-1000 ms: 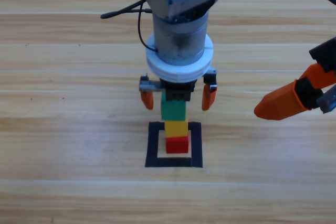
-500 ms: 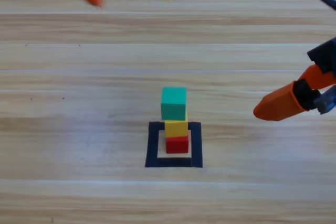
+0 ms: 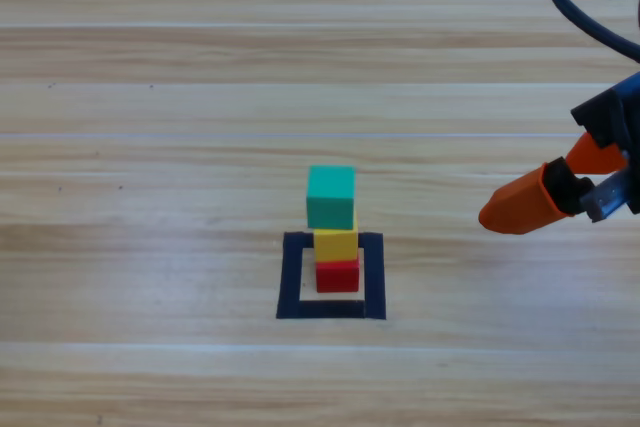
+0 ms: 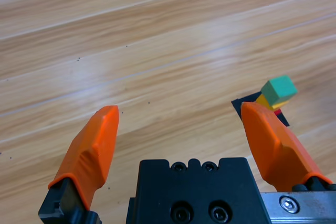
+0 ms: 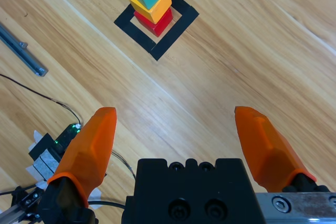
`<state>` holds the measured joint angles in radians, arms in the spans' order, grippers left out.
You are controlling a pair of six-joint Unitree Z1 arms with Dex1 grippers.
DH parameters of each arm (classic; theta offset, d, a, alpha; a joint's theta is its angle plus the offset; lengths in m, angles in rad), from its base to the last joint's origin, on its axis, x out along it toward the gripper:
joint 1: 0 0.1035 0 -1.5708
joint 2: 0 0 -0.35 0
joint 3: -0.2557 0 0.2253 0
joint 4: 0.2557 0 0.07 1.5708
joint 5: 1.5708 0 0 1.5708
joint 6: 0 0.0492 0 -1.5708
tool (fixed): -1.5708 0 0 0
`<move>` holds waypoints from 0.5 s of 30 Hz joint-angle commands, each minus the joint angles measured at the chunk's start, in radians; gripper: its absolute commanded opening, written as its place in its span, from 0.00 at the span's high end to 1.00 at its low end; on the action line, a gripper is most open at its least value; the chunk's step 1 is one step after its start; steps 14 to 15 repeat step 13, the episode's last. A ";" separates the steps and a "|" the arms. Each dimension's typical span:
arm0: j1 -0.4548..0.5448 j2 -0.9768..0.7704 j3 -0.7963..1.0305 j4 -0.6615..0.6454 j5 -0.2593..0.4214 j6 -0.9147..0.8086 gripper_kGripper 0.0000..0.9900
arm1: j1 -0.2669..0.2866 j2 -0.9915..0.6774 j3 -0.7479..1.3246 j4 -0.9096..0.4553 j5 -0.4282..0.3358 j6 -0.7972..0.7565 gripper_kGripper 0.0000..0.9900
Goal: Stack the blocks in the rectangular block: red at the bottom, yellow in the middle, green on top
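Stack of three cubes standing inside the black tape rectangle [image 3: 331,276] just below the centre of the wooden table [image 3: 150,147] in the high view: red cube [image 3: 338,275] at the bottom on the bare wood inside the outline, yellow cube [image 3: 336,243] resting on it, green cube [image 3: 331,197] on top. No gripper touches the stack. Right gripper [image 3: 525,205] waits near the edge at 3 o'clock, well apart from the stack; its wrist view shows both orange jaws spread wide with nothing between them, the stack lying toward 12 o'clock. Left gripper [image 4: 184,135], outside the high view, appears in its own wrist view with jaws likewise spread wide and empty; there the stack lies farther off toward 2 o'clock, just past the right-hand jaw.
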<state>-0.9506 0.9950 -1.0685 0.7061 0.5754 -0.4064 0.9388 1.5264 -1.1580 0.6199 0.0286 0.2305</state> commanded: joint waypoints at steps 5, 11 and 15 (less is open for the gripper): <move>-0.017 -0.380 0.427 -0.310 -0.066 0.187 0.00 | -0.029 0.031 0.004 0.003 -0.013 0.000 0.00; -0.017 -0.374 0.427 -0.310 -0.066 0.196 0.00 | -0.029 0.031 0.003 0.003 -0.013 0.000 0.00; -0.017 -0.366 0.426 -0.310 -0.068 0.196 0.00 | -0.029 0.029 0.003 0.003 -0.015 0.001 0.00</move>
